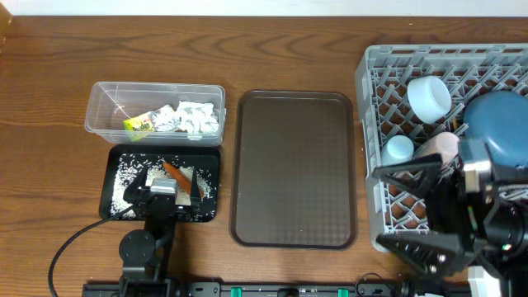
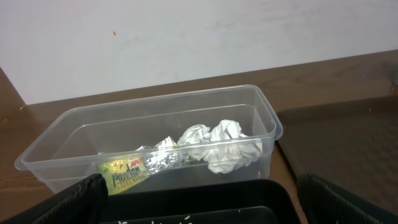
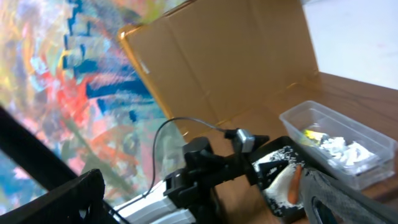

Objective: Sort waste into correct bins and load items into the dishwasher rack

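Note:
The clear tub [image 1: 99, 111] holds crumpled white paper [image 1: 196, 117] and a yellow-green wrapper [image 1: 139, 124]. In front of it the black tray [image 1: 111, 186] carries rice grains [image 1: 128, 169] and an orange carrot [image 1: 172, 171]. My left gripper [image 1: 165, 183] hovers over this tray, open and empty. Its wrist view shows the tub [image 2: 155, 127], paper [image 2: 224, 146] and wrapper [image 2: 127, 172]. The grey rack [image 1: 371, 91] holds a white bowl [image 1: 429, 97], a light blue cup [image 1: 398, 148], a pink cup [image 1: 443, 146] and a blue plate [image 1: 499, 124]. My right gripper [image 1: 417, 210] is open at the rack's near left corner.
A brown serving tray [image 1: 295, 169] lies between the bins and the rack. The right wrist view looks sideways at the left arm [image 3: 205, 171], the carrot [image 3: 296, 177], the tub [image 3: 339, 143] and a cardboard box [image 3: 230, 62] beyond.

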Controlling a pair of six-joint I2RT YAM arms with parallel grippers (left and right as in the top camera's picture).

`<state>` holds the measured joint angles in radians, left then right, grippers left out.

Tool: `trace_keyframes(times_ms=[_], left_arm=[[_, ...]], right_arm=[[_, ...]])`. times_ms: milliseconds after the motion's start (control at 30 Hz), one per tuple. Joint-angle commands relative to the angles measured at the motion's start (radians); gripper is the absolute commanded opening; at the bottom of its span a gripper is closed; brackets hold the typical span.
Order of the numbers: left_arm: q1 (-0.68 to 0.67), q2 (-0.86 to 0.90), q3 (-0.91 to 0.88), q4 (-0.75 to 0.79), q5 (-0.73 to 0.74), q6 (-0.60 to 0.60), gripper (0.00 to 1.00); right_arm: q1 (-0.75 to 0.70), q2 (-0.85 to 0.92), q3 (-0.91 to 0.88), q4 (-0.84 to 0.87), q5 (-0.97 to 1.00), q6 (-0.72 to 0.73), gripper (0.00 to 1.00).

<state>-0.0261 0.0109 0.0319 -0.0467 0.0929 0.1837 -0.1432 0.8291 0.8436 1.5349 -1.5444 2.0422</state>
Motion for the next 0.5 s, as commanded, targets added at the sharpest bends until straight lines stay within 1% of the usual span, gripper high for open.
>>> trace_keyframes(times_ms=[0,133,467], left_arm=[[0.006,-0.007,-0.028,-0.016,-0.007,-0.005,1.0],[0.006,-0.007,-0.028,-0.016,-0.007,-0.005,1.0],[0.006,-0.007,-0.028,-0.016,-0.007,-0.005,1.0]], right_arm=[[0.032,-0.024,-0.025,0.036,-0.013,0.006,0.99],[0.034,-0.037,-0.08,0.036,-0.013,0.006,0.99],[0.034,-0.061,-0.284,0.036,-0.013,0.006,0.99]])
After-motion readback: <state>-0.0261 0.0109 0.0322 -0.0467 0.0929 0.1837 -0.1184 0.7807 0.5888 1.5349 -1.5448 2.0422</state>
